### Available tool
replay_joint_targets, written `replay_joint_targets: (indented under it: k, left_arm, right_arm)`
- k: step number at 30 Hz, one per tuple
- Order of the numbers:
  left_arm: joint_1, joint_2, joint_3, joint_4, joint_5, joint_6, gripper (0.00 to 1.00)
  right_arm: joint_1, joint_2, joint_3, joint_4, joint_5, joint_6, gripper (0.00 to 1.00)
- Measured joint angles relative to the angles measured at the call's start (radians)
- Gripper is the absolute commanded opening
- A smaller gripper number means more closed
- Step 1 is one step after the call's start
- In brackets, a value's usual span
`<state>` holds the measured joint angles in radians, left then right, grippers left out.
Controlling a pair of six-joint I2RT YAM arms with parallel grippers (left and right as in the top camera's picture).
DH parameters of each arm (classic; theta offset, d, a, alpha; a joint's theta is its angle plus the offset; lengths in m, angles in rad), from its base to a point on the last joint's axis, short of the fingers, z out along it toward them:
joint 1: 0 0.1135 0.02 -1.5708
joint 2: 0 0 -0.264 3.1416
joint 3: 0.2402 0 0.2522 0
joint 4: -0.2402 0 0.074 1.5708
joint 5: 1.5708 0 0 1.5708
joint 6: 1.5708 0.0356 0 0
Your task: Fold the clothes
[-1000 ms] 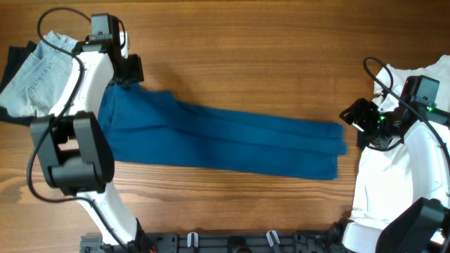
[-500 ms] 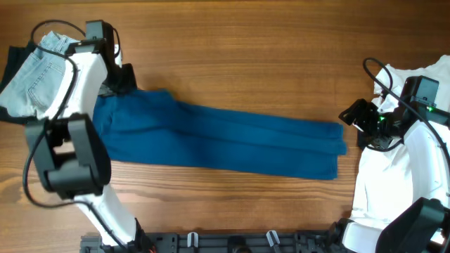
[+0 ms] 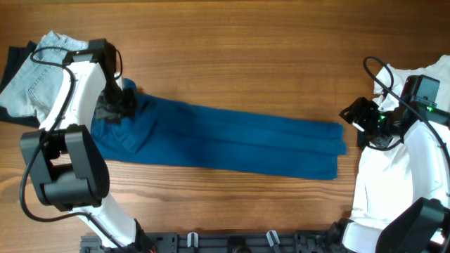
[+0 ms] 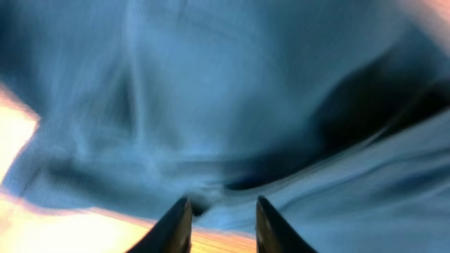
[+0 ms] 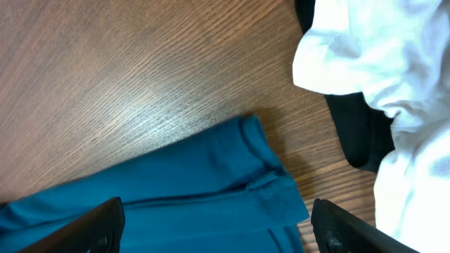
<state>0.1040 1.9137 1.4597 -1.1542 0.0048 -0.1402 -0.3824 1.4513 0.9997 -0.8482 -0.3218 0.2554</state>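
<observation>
Blue trousers lie flat across the wooden table, waist at the left and leg hems at the right. My left gripper hovers above the waist end. In the left wrist view its fingers are apart above the blurred blue cloth. My right gripper hovers wide open just beyond the hems. In the right wrist view its fingers straddle the hem end of the trousers without touching it.
Light denim jeans lie at the far left on a dark garment. White clothes are heaped at the right under the right arm, also showing in the right wrist view beside a black garment.
My left gripper has moved down from the waist's top edge, dragging the waist corner with it. The right arm has not moved.
</observation>
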Motion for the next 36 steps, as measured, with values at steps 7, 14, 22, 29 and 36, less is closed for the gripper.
replay_joint_targets:
  k: [7,14,22,29,36]
  left_arm:
    - [-0.093,0.008,-0.050,0.270,0.195,0.040,0.42]
    - [-0.157,0.050,-0.094,0.098,0.219,0.084,0.04]
    - [-0.164,-0.059,-0.097,-0.136,0.155,0.102,0.46]
    - [-0.170,-0.063,-0.159,0.163,0.097,0.064,0.32]
    - [-0.123,-0.100,-0.452,0.708,-0.019,-0.127,0.04]
  right_arm:
    - [0.000,0.000,0.000,-0.001,0.000,0.000,0.86]
    - [0.000,0.000,0.000,-0.005,0.000,0.000,0.86]
    - [0.000,0.000,-0.002,0.001,0.004,-0.007,0.84]
    - [0.000,0.075,-0.077,0.068,-0.069,-0.075,0.86]
    - [0.012,0.169,-0.093,0.192,-0.071,-0.085,0.66]
